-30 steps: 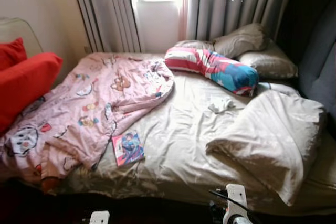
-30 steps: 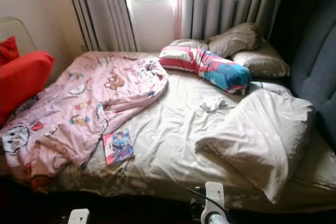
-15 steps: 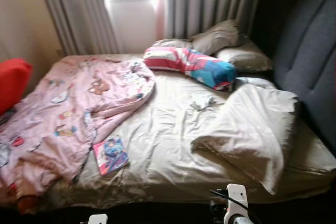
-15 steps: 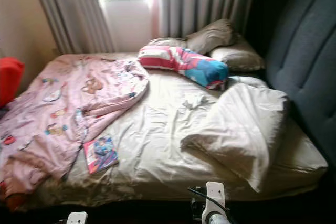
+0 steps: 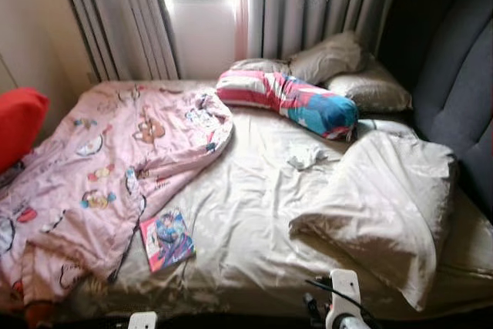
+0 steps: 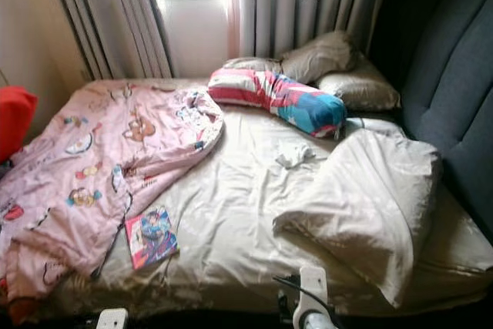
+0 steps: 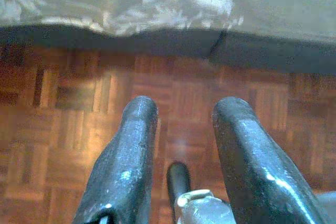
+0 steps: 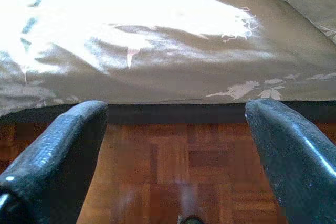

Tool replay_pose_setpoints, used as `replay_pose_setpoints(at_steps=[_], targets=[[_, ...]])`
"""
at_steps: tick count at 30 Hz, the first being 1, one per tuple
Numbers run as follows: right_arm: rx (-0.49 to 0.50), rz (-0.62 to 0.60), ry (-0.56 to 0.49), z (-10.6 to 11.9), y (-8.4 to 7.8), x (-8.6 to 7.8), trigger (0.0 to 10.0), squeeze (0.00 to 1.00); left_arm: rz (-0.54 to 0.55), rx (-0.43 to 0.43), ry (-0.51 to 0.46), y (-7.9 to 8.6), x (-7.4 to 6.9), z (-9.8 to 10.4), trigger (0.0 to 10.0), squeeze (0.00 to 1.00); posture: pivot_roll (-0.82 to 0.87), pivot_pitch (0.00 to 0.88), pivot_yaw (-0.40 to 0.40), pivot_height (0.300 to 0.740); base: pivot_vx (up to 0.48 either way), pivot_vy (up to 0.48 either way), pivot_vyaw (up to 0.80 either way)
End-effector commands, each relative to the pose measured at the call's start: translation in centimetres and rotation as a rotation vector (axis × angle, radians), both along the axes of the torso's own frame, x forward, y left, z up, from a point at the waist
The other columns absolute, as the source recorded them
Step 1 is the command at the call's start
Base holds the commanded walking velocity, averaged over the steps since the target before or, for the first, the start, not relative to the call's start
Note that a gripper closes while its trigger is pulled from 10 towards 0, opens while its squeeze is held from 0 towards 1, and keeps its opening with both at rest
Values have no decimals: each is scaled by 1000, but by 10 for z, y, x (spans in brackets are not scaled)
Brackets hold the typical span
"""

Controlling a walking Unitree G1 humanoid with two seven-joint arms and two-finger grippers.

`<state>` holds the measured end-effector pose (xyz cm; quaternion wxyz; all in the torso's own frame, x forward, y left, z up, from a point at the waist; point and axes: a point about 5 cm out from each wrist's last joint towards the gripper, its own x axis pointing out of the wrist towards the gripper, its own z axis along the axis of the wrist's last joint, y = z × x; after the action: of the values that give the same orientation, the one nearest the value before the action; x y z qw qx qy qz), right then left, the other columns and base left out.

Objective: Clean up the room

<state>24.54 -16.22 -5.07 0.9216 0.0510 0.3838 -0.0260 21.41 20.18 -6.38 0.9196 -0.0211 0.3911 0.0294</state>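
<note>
We stand at the near side of a wide bed covered in a shiny beige satin sheet (image 5: 246, 213), with both arms hanging low. Our left gripper (image 7: 181, 129) points down at the reddish-brown wood parquet floor (image 7: 63, 129) just in front of the bed's edge, its two black fingers a small gap apart and holding nothing. Our right gripper (image 8: 176, 129) hangs the same way above the parquet, its fingers spread wide and empty, with the sheet's hanging edge just beyond them. On the left half of the bed a rumpled pink cartoon-printed quilt (image 5: 108, 167) lies spread out, and its near end spills over the bed's edge. Just right of that quilt's near corner a small colourful picture book (image 5: 167, 239) lies flat on the sheet. At the near right a large beige satin pillow (image 5: 385, 206) lies slumped on the bed. A small crumpled white cloth (image 5: 306, 157) sits on the sheet in the middle, and beyond it lies a striped pink, white and blue bolster pillow (image 5: 289, 102). Behind the bolster two grey-beige pillows (image 5: 347, 67) are stacked against the dark grey padded headboard (image 5: 462, 90) on the right. Grey curtains (image 5: 308, 5) frame a bright window at the far side, and a red cushion (image 5: 19, 125) sits at the far left.
</note>
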Motion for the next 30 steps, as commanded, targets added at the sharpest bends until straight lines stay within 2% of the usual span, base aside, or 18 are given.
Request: replay_pose_setpoints(at_steps=[1, 10, 14, 30], targets=[[17, 12, -22, 5, 9, 7, 10000, 0, 27, 17, 50, 12, -14, -6, 10000, 0, -43, 5, 30, 740, 274, 0, -775], [15, 17, -21, 5, 9, 8, 10000, 0, 30, 15, 47, 12, -14, -6, 10000, 0, -40, 7, 28, 740, 275, 0, -772], [14, 18, -28, 6, 9, 8, 10000, 0, 31, 15, 47, 12, -14, -6, 10000, 0, -40, 9, 28, 740, 274, 0, 0], [12, 12, -37, 6, 9, 9, 10000, 0, 36, 15, 40, 12, -13, -5, 10000, 0, -43, 15, 27, 740, 0, 0, 0]])
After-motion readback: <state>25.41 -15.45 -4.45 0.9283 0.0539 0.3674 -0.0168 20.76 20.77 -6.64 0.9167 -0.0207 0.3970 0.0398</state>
